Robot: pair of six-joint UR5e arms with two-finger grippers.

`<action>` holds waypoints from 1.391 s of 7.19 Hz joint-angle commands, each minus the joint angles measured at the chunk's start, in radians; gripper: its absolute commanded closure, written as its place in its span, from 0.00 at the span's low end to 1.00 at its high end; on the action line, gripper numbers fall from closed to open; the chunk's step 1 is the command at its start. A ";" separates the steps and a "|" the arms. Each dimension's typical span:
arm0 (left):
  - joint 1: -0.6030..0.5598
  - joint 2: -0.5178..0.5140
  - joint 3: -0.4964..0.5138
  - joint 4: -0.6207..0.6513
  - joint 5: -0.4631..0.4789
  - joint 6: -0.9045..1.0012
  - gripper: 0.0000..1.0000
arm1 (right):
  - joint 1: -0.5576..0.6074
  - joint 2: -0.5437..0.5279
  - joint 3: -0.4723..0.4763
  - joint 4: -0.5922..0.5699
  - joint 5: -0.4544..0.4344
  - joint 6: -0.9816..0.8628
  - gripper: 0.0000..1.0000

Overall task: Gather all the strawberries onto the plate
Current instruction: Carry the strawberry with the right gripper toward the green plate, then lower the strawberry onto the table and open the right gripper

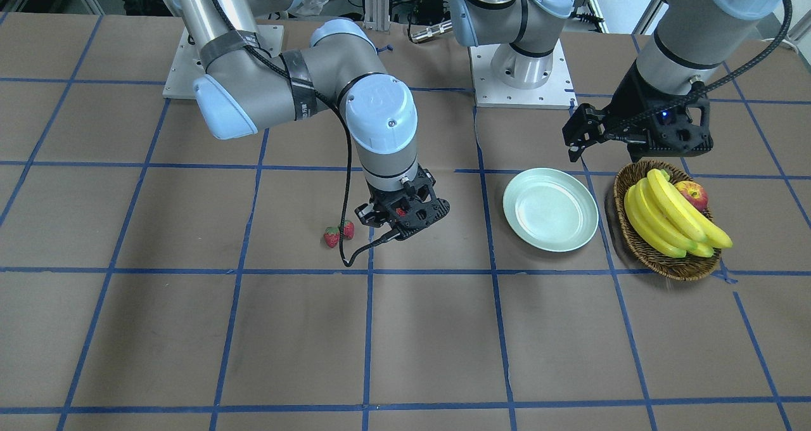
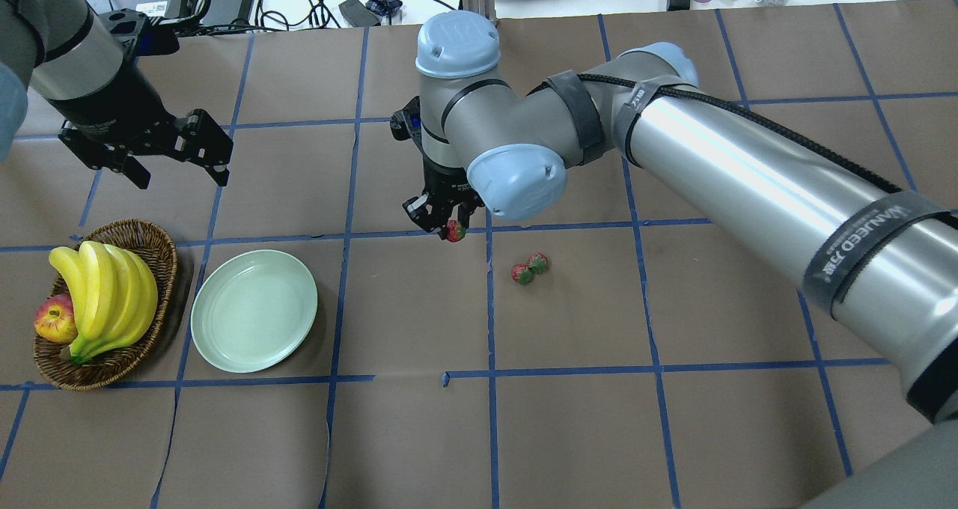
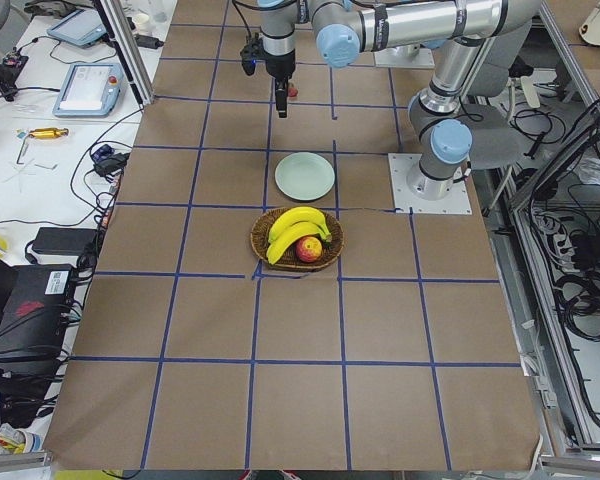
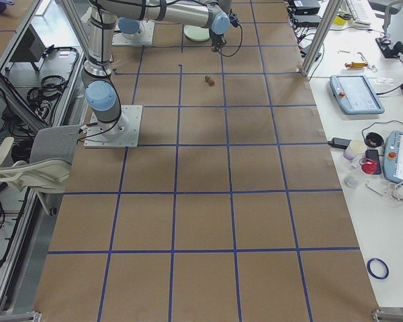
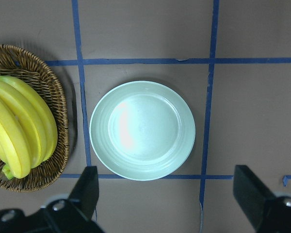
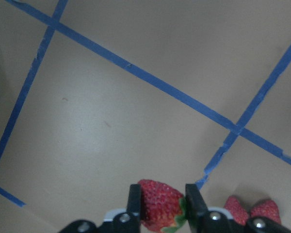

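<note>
1. Nearest the robot, we see the mint-green plate (image 2: 254, 311) lying flat on the table (image 2: 569, 434), its glossy face bare. Its rim is just beside the wicker basket (image 2: 161, 269) but not touching, with a blue tape line between them.
2. The basket holds bananas (image 2: 105, 292) and an apple (image 2: 54, 319) against its outer wall.
3. Two loose strawberries (image 2: 522, 273) lie touching each other, well apart from the plate, with brown paper between.
4. Farther on, the right gripper (image 6: 162, 194) has its fingers clamped on a third strawberry (image 6: 160, 211), near the loose pair and beside a tape crossing.
5. Farthest, the left gripper (image 5: 167, 194) hovers with its fingers spread wide, the plate below it.
</note>
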 commanded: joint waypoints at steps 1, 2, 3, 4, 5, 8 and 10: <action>0.000 0.000 -0.004 -0.009 0.001 0.000 0.00 | 0.033 0.066 0.006 -0.043 0.003 0.018 1.00; 0.000 0.000 -0.004 -0.016 0.001 0.000 0.00 | 0.046 0.093 0.007 -0.065 0.003 0.029 1.00; 0.000 0.000 -0.006 -0.021 0.001 0.000 0.00 | 0.050 0.105 0.009 -0.065 0.003 0.031 0.93; 0.000 -0.001 -0.007 -0.021 0.001 0.000 0.00 | 0.050 0.120 0.010 -0.067 0.040 0.031 0.87; 0.000 -0.001 -0.006 -0.021 0.001 0.000 0.00 | 0.050 0.130 0.010 -0.065 0.057 0.031 0.74; 0.000 -0.001 -0.006 -0.021 0.001 0.000 0.00 | 0.050 0.140 0.015 -0.067 0.058 0.029 0.04; -0.003 -0.001 -0.004 -0.019 0.001 0.000 0.00 | 0.050 0.128 0.013 -0.059 0.057 0.034 0.00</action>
